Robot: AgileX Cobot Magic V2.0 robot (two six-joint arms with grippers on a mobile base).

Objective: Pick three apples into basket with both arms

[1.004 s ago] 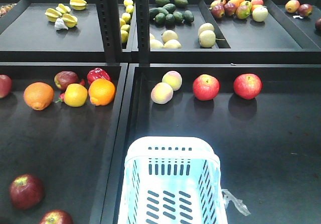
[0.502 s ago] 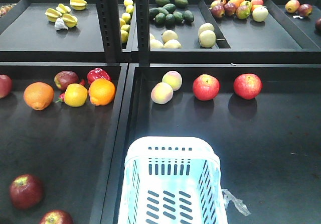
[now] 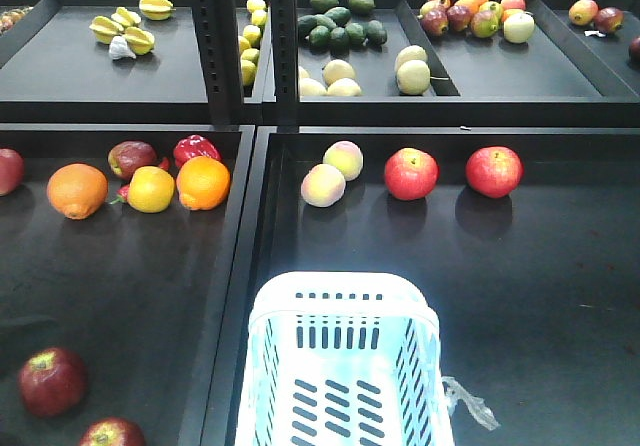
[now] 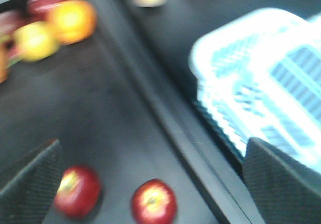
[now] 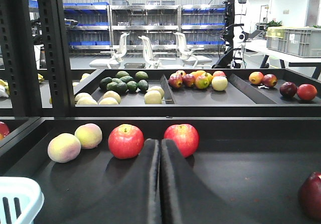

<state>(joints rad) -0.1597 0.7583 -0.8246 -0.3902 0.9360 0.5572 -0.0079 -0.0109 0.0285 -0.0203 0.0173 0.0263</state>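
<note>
Left claw (image 4: pixel 150 151): spread wide over two apples (image 4: pixel 154 202) on the left tray (image 4: pixel 100 108); view blurred.
Right claw (image 5: pixel 160 148): pressed together, pinching nothing.
Change: new shadow (image 3: pixel 30 323) near those apples; I judge the approach begun.
Basket (image 3: pixel 345 288): holds no apples yet.

Three viewpoints: one high overview, two wrist cameras.
The front view looks down from above and behind the basket (image 3: pixel 345 366), over both trays (image 3: pixel 560 296) to the upper shelf (image 3: pixel 120 66). The left wrist view is blurred and looks steeply down past the wide-spread left claw (image 4: pixel 150 142), with two maroon apples (image 4: pixel 77 191) close ahead of it and the basket to its right. The right wrist view sits low and level along the pressed-together right claw (image 5: pixel 160 146), with bright red apples (image 5: pixel 125 141) just beyond its tip and a basket corner to its left. All three share the basket.
</note>
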